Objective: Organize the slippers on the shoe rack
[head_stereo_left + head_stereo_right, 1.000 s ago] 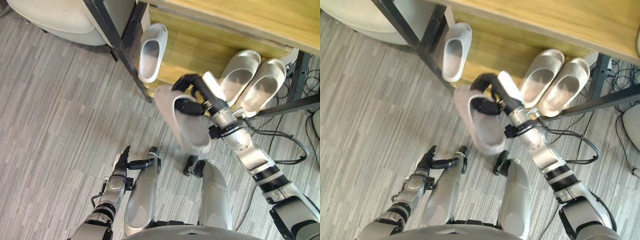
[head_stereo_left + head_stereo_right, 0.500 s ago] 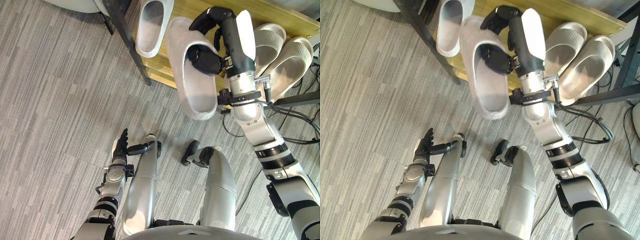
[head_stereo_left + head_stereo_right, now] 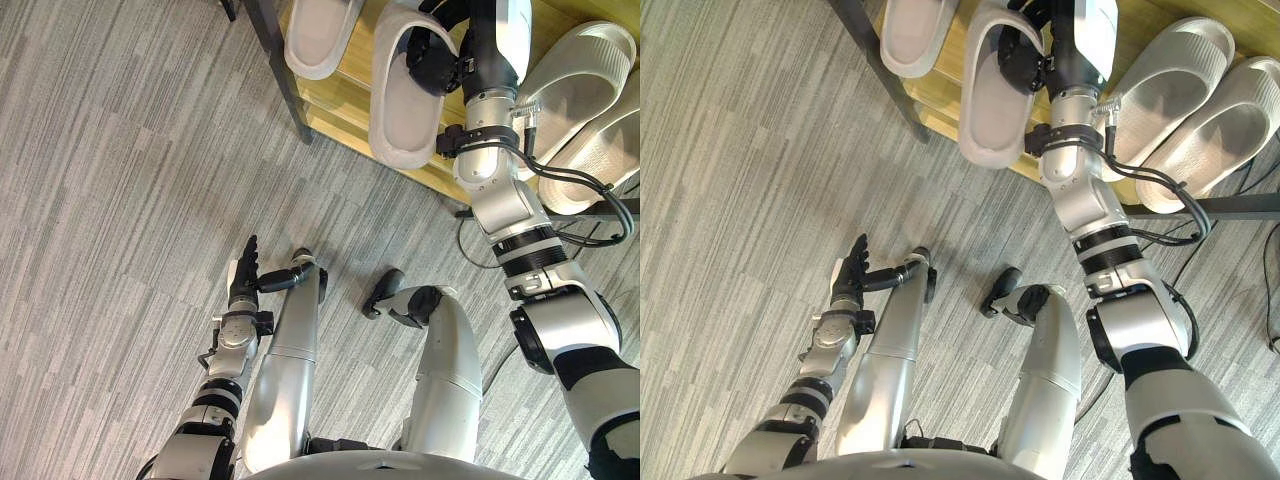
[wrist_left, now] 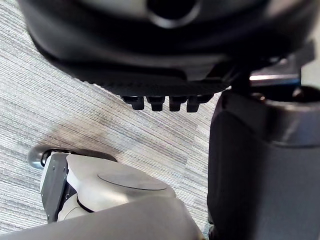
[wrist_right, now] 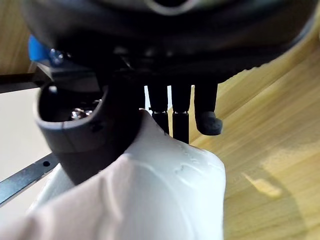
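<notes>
Slippers are smooth moulded foam, pale grey-white, with rounded toes and open backs. Shoe rack is a light wood shelf on a black metal frame. Floor is grey with fine streaks.

Right hand at top centre has the held slipper — thumb tucked inside the opening, fingers curled over the upper, a firm pinch. Opening faces up, toe points into the rack, heel sits about at the shelf's front edge. Can't tell if it touches the wood.

Second slipper lies on the shelf just beside it, toward the upper left. Pair of slippers is on the shelf at upper right.

Versus 0.5 s ago: the camera has shifted. Against the rack, the held slipper has gone from hanging heel-out over the floor to lying over the shelf, roughly parallel to the second one.

Left hand is at lower left, low over the floor — fingers straight, empty, same pose as before.
</notes>
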Available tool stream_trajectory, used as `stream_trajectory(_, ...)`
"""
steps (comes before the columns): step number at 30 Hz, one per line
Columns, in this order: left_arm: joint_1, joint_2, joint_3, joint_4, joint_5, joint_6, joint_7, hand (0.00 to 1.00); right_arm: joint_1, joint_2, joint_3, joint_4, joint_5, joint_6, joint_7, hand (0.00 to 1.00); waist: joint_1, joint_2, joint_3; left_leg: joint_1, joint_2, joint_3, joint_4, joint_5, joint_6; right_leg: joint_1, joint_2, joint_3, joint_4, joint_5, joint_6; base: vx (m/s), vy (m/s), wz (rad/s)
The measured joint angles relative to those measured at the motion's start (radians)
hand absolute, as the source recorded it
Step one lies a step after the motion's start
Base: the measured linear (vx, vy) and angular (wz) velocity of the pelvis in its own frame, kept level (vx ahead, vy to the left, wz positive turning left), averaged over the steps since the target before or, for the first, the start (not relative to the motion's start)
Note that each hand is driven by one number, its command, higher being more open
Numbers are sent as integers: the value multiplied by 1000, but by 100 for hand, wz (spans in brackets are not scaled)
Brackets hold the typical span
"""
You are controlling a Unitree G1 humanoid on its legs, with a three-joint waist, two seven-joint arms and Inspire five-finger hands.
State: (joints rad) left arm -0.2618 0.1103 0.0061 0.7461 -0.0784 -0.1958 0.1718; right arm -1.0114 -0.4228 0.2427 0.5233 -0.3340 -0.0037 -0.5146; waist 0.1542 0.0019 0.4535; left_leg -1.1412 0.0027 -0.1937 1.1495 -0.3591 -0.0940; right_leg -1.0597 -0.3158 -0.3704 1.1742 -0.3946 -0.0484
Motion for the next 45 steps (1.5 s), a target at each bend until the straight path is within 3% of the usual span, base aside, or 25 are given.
stream_trajectory(15,-24,-1,-22,4,1,11,55,100,-75,84,-114,43,4,30,-116,100,-1,-1,-1,-14,-8,-2,-4,4,-7,-20,-12,-1,14,-11,-7,10,55,3)
stream_trajectory(24,-24,9,-21,12,14,33,60,100,51,133,-145,-80,3,29,-134,100,-4,-13,-7,23,5,16,-12,2,-10,2,1,16,7,-11,-1,7,54,-6)
stream_trajectory(38,-24,22,3,44,13,57,61,100,197,162,-144,-148,35,23,-49,100,-19,-20,-11,68,35,30,-38,0,-13,35,28,20,-19,-5,-7,15,38,-5)
stream_trajectory(45,-20,24,22,54,22,70,54,100,372,293,-143,-272,273,-73,6,100,-30,-24,-14,106,45,36,-59,0,-14,68,39,21,-40,-6,-2,17,31,-3)
